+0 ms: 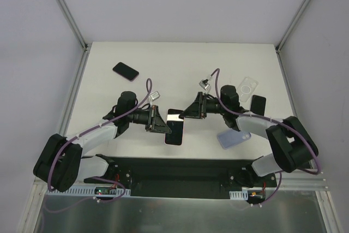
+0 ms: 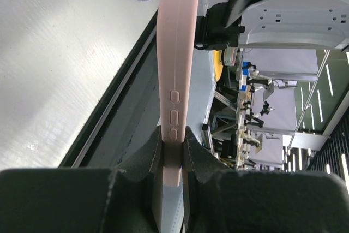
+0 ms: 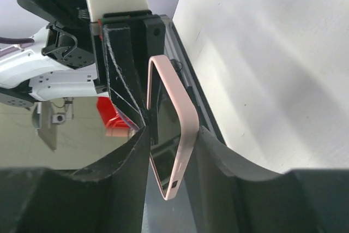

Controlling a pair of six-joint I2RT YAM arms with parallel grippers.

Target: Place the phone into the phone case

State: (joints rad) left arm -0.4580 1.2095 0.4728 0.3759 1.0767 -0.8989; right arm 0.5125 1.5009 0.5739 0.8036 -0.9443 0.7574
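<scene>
A pink phone case with a dark phone screen inside its rim is held above the table's near middle, between both grippers. My left gripper is shut on the case's left edge. The left wrist view shows the case's pink side with button bumps clamped between the fingers. My right gripper is opening at the case's far end. The right wrist view shows the pink rim bowed between the fingers, with dark glass beside it.
A dark phone lies at the far left. A clear case, a black phone and a lavender case lie on the right. Small silver cameras sit on the grippers. The black base bar runs along the near edge.
</scene>
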